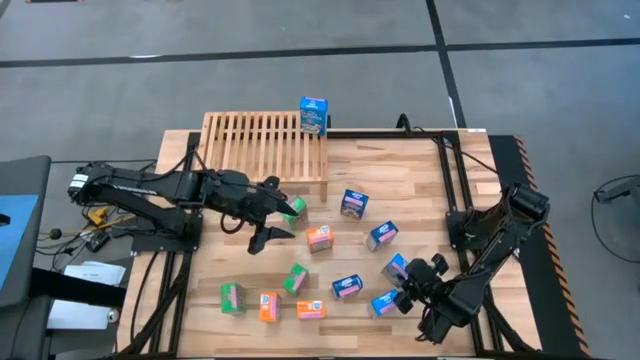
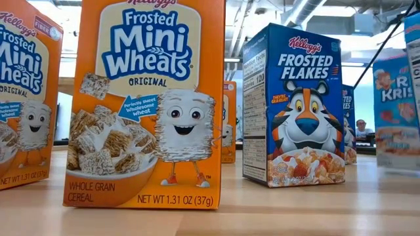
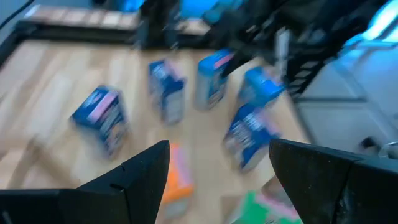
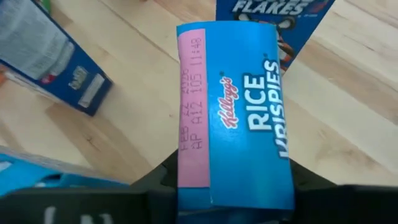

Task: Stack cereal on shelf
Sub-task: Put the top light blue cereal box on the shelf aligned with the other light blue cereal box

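Right gripper [image 1: 392,300] sits low right of centre in the table's near half, its fingers closed in on a blue Rice Krispies box [image 4: 235,118]; the wrist view shows that box filling the gap between them, pink date panel up. Left gripper [image 1: 276,212] hovers over the middle left of the table [image 1: 420,180] with its fingers [image 3: 134,180] spread wide and nothing between them, a green box [image 1: 294,209] just beside it and an orange box [image 1: 318,238] near.

Largest after the table is the shelf [image 1: 262,146], a slatted light-wood rack at the far left edge. One blue box [image 1: 313,115] stands upright at its far right corner.

Other boxes lie scattered on the planks: blue ones right of centre [image 1: 353,203], [image 1: 382,235], [image 1: 347,286], a green one [image 1: 232,297] and orange ones [image 1: 268,306] along the near edge.

Up close in the low view stand a Frosted Mini Wheats box [image 2: 147,105] and a Frosted Flakes box [image 2: 294,105], upright and apart.
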Robot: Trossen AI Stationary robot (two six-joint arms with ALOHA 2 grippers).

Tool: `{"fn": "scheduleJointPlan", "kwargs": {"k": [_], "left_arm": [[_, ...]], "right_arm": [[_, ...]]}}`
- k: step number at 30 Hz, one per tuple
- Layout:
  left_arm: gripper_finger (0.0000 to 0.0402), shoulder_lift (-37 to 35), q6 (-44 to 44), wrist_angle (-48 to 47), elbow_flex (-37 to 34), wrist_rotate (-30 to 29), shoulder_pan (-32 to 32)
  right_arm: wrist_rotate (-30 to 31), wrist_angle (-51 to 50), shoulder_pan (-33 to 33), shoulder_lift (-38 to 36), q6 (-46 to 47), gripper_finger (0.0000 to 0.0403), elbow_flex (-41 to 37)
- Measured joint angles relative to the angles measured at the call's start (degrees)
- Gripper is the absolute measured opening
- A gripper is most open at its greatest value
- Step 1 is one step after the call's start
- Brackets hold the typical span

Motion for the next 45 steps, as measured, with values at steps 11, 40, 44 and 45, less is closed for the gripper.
{"fn": "scheduleJointPlan", "kwargs": {"k": [11, 40, 44, 45], "left_arm": [[0.0264, 2.93, -4.11, 17.71, 0.10, 14.67, 5.60], [0.0264, 33.75, -8.24, 35.29, 16.57, 38.40, 15.13], [0.0264, 33.79, -7.17, 35.17, 16.57, 35.81, 14.58], [0.0264, 33.79, -6.70, 34.84, 16.57, 35.02, 14.50]], "right_arm": [[5.73, -3.88, -1.02, -16.27, -10.76, 0.0182, 0.02], [1.58, 25.04, -22.00, -31.11, -66.57, 0.0165, 0.07], [1.49, 25.90, -23.46, -31.11, -67.63, 0.0166, 0.07], [1.35, 26.06, -23.69, -31.11, -67.61, 0.0166, 0.07]]}}
